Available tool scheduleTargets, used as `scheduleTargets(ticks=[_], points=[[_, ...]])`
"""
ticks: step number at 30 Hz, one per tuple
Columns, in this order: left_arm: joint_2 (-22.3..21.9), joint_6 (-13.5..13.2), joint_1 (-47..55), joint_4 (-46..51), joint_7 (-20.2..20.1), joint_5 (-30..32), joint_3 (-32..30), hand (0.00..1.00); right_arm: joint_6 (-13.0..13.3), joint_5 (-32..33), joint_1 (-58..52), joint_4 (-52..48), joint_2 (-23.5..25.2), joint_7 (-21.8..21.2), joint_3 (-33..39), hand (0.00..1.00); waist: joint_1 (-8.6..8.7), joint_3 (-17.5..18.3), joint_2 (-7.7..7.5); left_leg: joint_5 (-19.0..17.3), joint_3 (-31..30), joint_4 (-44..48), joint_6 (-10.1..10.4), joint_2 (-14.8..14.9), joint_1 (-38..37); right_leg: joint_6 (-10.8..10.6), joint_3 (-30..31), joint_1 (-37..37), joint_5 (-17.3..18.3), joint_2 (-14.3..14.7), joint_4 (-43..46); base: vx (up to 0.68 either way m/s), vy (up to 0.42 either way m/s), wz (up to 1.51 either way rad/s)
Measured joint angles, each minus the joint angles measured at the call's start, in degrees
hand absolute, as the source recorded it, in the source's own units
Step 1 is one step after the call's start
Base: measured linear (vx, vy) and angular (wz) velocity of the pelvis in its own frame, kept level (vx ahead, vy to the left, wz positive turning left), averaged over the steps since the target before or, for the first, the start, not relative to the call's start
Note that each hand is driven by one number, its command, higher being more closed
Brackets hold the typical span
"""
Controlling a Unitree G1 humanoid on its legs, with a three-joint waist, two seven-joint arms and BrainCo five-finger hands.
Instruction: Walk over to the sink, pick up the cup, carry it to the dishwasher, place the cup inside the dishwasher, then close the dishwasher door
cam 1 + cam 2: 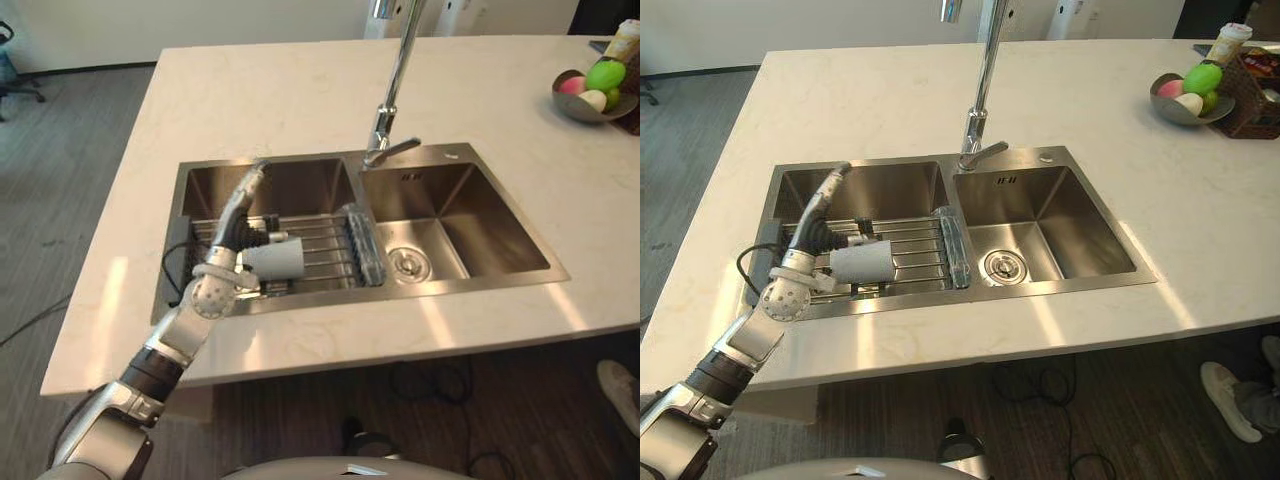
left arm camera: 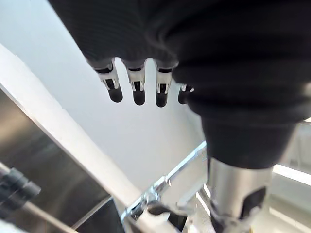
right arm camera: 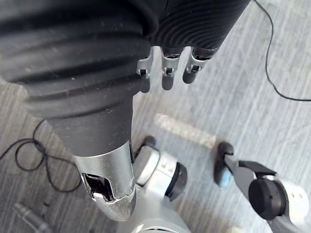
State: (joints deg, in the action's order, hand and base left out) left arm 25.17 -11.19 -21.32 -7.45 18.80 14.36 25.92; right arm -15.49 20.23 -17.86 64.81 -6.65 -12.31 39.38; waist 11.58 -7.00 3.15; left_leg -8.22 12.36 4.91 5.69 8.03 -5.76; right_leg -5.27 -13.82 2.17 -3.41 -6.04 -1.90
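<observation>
L eye view: robot at sink (image 1: 450,292), so walk-over looks done. L robot hand (image 1: 232,228) over sink's left basin, spread flat, not clenched, touching or just beside cup (image 1: 277,258); can't tell which. Cup on its side on wire rack (image 1: 325,250) in that basin.
R eye view: same; cup not lifted yet.
L wrist view: fingers (image 2: 138,94) straight, nothing held.
R wrist view: R robot hand (image 3: 167,73) relaxed, empty, over floor (image 3: 252,97), well apart from sink.
Early stage, I'd say: grasp, carry, load into dishwasher, door-close all left.
</observation>
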Motion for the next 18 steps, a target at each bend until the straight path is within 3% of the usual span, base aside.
scheduleTargets(ticks=[2, 7, 13, 18], points=[[1.2, 2.0, -0.1, 0.1, -1.4, 1.9, 2.9, 0.0, -0.6, 1.8, 0.3, -0.9, -0.8, 0.3, -1.4, 0.0, 0.63, 0.3, 1.5, 0.1, 0.6, 0.1, 0.0, 0.1, 0.7, -0.3, 0.0, -0.3, -0.6, 0.0, -0.7, 0.0, 0.0, 0.0], [3.1, 5.4, -2.9, 0.1, -2.1, 2.2, 7.5, 0.0, -0.7, 5.3, 0.4, -0.8, -1.2, 2.2, -6.2, 0.0, 1.57, -0.1, 2.91, 0.8, 1.9, -0.1, 0.5, 0.5, 1.8, -0.3, -0.6, -1.0, -0.9, 0.2, -1.3, -0.02, -0.014, 0.05], [3.1, 8.2, -4.9, 0.1, -1.7, 2.9, 12.5, 0.0, 8.2, 4.0, 3.4, -0.6, -2.4, 10.3, -7.9, 0.0, 2.38, -1.1, 3.82, 3.8, 3.8, -0.6, 1.6, 0.1, 2.7, -0.2, -1.1, -1.7, -1.1, -0.4, -1.2, -0.03, -0.023, 0.05], [2.8, 11.0, -4.8, 0.0, -1.2, 6.9, 12.7, 0.0, 9.2, 4.1, 5.3, -0.6, -5.9, 11.7, -7.9, 0.0, 2.36, -2.2, 4.88, 5.5, 4.9, -1.4, 1.7, -0.1, 2.7, 0.3, -1.2, -1.3, -2.5, -0.3, -2.8, -0.08, -0.036, 0.03]])
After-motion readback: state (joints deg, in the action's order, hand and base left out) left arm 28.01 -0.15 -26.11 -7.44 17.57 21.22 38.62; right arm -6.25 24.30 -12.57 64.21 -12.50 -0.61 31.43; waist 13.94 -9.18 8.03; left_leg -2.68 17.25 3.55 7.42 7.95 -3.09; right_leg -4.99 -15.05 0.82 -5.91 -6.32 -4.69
